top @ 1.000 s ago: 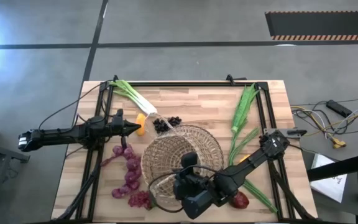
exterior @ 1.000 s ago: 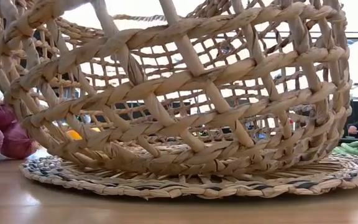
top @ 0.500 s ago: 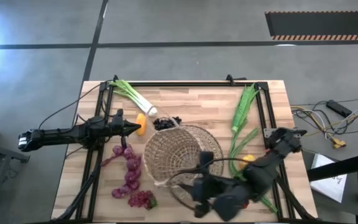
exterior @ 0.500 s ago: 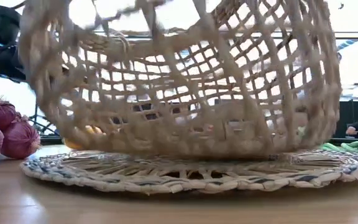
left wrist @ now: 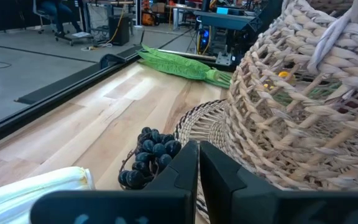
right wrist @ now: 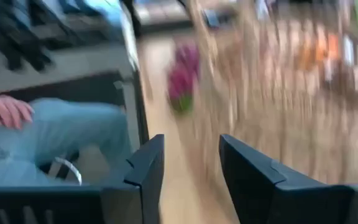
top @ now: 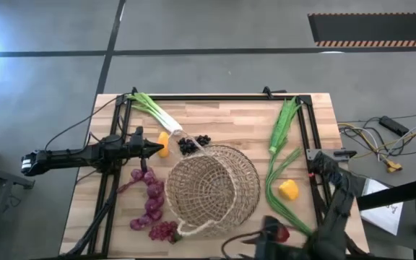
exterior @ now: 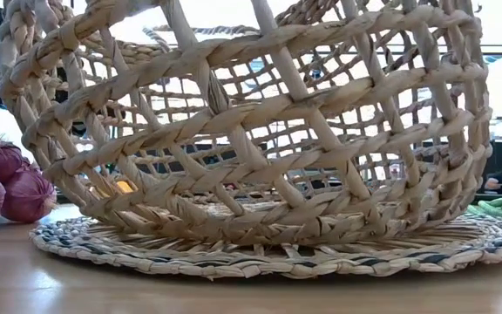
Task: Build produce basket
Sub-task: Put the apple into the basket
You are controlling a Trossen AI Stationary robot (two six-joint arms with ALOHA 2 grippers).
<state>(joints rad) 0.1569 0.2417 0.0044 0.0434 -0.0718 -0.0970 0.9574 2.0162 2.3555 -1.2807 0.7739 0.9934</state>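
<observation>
Pale tan woven wicker basket (top: 212, 189) sits upright on a flat round woven mat (exterior: 268, 253), centre of the butcher-block table (top: 222, 119), thin loop handle drooping toward 7 o'clock. Right gripper (right wrist: 188, 171) is just inside the table's near edge at about 5 o'clock of the basket, fingers apart with nothing between them; a person's hand (right wrist: 4, 111) and jeans show beyond it. Left gripper (top: 157, 150) hovers at 9 o'clock of the basket, fingers pressed together, empty, tip just beside an orange piece (top: 164, 140).

Dark grapes (top: 193, 143) lie at 11 o'clock, touching the mat edge. White-green leek (top: 154, 113) lies near the far-left corner. Purple bunches (top: 150, 196) crowd the 8 o'clock side, pink-red bunch (top: 164, 231) at 7. Long green leaves (top: 283, 126) run along the right rail from 1 to 4 o'clock; yellow piece (top: 288, 190) at 3; red apple (top: 282, 232) near the front edge. Bare board is widest along the far edge, 12 o'clock.
</observation>
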